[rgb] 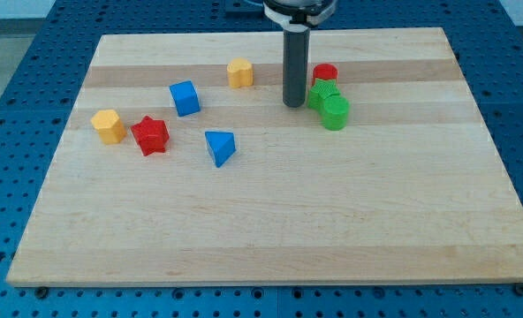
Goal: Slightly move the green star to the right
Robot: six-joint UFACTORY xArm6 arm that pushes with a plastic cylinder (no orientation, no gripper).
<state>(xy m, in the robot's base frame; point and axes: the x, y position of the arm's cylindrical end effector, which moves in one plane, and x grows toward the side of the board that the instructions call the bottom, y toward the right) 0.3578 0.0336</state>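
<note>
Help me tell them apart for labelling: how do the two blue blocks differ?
The blue cube is boxy with a flat top; the blue triangle is a wedge pointing toward the view's bottom. The blue cube lies nearer the view's top and left; the blue triangle sits lower. Both share the same blue colour.

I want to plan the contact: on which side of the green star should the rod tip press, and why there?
Press its left face, coming from the view's left. My tip already stands just left of the green star-shaped block. Push gently: a green round block and a red block crowd it.
</note>
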